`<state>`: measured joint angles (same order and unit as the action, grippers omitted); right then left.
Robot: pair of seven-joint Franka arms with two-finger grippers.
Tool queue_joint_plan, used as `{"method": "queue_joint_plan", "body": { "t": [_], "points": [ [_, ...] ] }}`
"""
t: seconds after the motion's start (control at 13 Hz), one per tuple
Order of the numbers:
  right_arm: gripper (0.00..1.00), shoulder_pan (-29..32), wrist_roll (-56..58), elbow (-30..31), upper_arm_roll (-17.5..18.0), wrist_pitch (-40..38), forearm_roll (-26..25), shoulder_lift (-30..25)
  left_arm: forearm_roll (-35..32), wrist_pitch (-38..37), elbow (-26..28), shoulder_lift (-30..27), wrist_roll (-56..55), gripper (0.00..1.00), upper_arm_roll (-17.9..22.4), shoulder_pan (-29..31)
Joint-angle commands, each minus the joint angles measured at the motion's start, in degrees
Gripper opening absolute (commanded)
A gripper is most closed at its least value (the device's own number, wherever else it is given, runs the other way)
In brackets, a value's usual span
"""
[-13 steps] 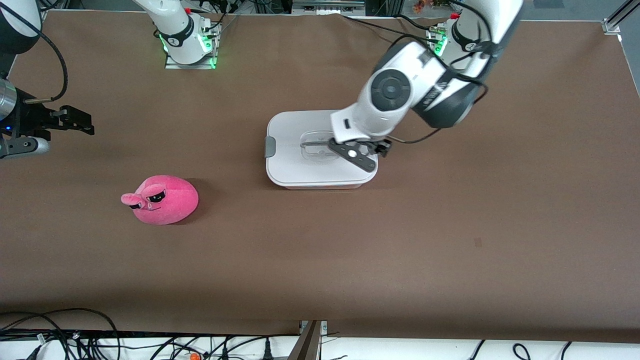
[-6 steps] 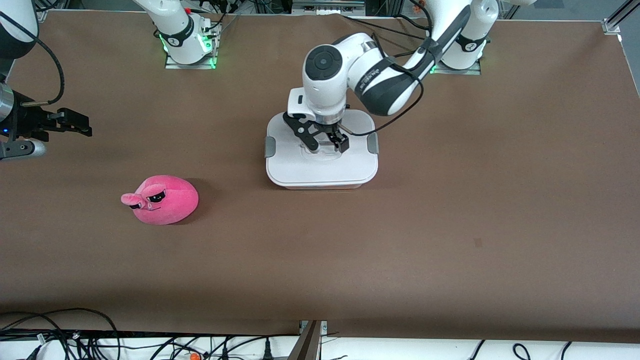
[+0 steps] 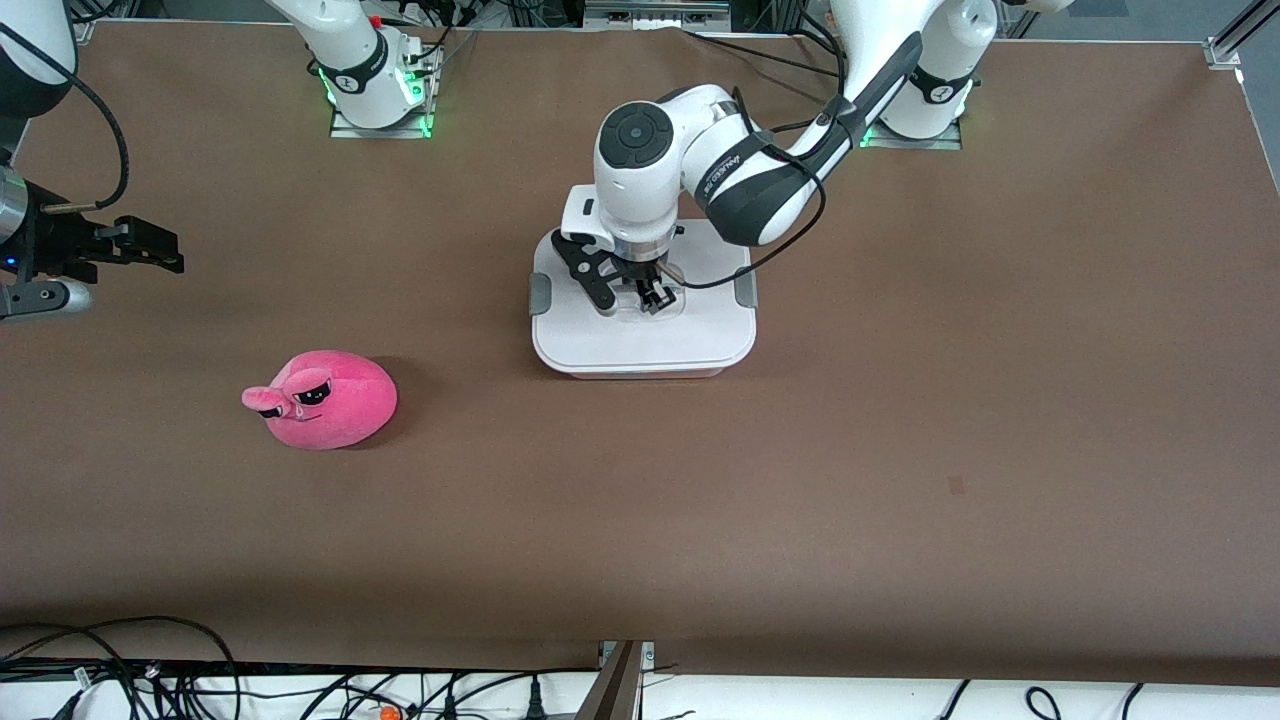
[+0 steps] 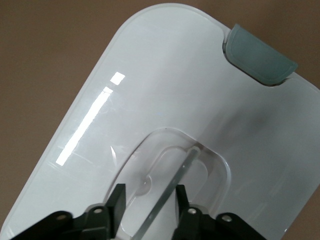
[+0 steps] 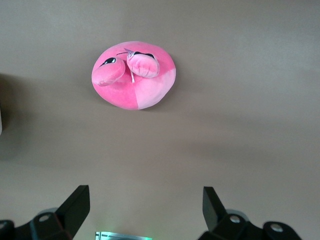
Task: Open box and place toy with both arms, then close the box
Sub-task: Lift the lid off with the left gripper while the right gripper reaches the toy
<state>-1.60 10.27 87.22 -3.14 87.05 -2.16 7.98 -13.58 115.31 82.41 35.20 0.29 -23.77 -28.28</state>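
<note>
The box stands mid-table with its white lid on and grey clips at both ends. My left gripper is down in the lid's recessed centre, its fingers narrowed astride the thin handle bar, with a gap still showing beside the bar. The pink plush toy lies on the table toward the right arm's end, nearer the front camera than the box. My right gripper waits open and empty above the table at that end.
The two arm bases with green lights stand along the table's edge farthest from the front camera. Black cables and a metal bracket lie off the table's nearest edge. Brown table surface spreads around the box and toy.
My left arm swung over the box, turned its gripper downward and lowered it into the lid's recess, with the fingers narrowing round the handle bar. The right arm, toy and box have stayed put.
</note>
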Motion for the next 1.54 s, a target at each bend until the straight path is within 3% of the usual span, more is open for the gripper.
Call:
{"method": "queue_joint_plan", "body": {
  "t": [0.0,0.23,0.46,0.77,1.15,1.46],
  "points": [
    [1.00,0.3,0.0,0.5,0.2,0.4,-0.3,-0.5,-1.6,-0.1,-1.6,0.7,1.1,0.16,0.2,-0.4],
    [1.00,0.3,0.0,0.5,0.2,0.4,-0.3,-0.4,-3.3,-0.1,-1.5,0.7,3.5,0.00,0.2,-0.3],
    [1.00,0.3,0.0,0.5,0.2,0.4,-0.1,-0.5,-3.0,-0.9,-1.6,0.0,2.9,0.00,0.1,-0.1],
    [1.00,-0.1,0.5,-1.2,0.3,0.4,-0.2,1.9,-2.0,-8.0,-1.9,-3.5,3.3,0.00,0.0,2.0],
    [1.00,-0.2,0.6,-1.6,0.6,5.1,-0.8,9.0,3.8,-12.6,-3.7,-4.6,4.2,0.00,-0.3,12.9],
    [1.00,-0.5,3.1,0.2,0.9,9.5,-0.1,13.5,4.3,-14.7,-4.3,-4.5,5.1,0.00,-0.1,21.6]
  ]
}}
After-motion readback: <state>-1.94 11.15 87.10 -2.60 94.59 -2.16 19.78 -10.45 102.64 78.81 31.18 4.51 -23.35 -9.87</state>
